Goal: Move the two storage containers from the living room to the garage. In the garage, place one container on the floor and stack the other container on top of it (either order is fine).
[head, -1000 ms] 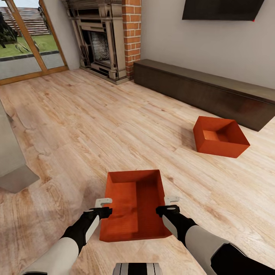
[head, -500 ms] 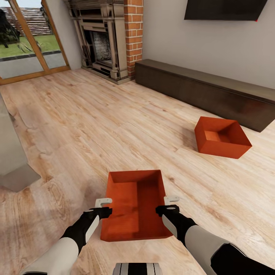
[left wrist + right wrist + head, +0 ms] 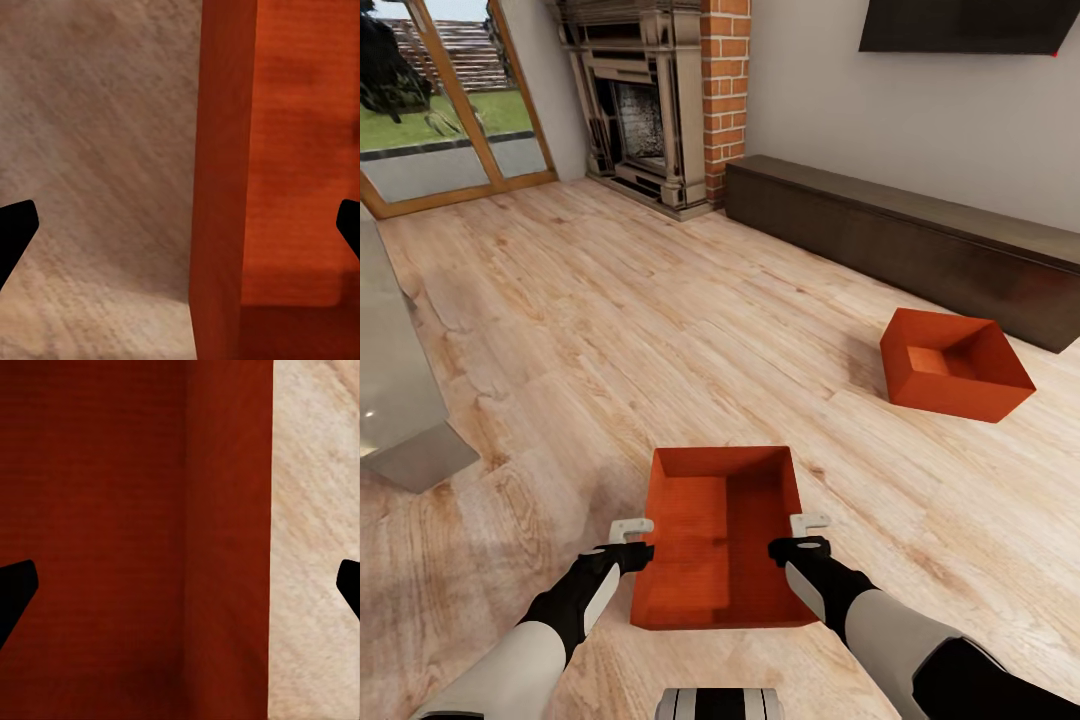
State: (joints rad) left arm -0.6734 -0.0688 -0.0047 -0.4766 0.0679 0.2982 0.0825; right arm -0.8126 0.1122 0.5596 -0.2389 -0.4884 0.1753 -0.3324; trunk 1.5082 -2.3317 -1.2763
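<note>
Head view, room: living room with light wood plank floor, brick fireplace, long low dark cabinet, black wall TV, glass door.
Near orange-red rectangular topless box: on planks, between both arms.
Far orange-red box: on planks, near cabinet.
Left gripper: spread wide, straddling near box's wall.
Right gripper: spread wide, straddling opposite wall.

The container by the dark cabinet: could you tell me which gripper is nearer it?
Right. The right gripper sits below-left of that container; the left gripper is farther, across the near container.
</note>
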